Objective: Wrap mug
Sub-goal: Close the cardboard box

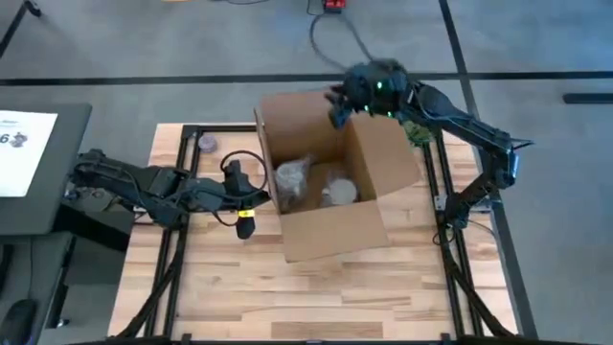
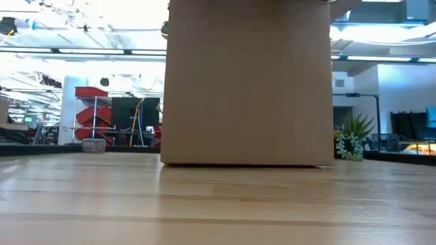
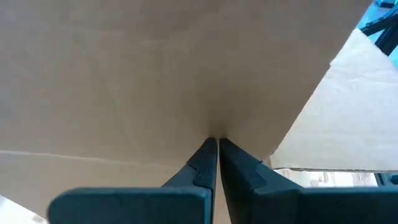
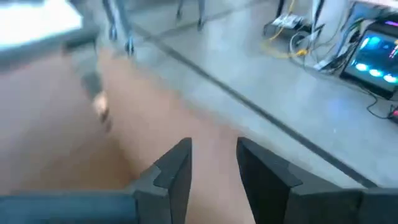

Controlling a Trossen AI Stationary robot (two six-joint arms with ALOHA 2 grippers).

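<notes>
1 open box [image 1: 330,182] holds 2 wrapped bundles [image 1: 292,177]; left gripper [image 3: 217,144] closed, right gripper [image 4: 212,160] parted.

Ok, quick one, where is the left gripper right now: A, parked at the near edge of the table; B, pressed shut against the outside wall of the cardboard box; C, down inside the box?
B: the left gripper has its fingers together with the tips against the outer wall of the cardboard box, and the high view shows it beside the box, not in it.
</notes>
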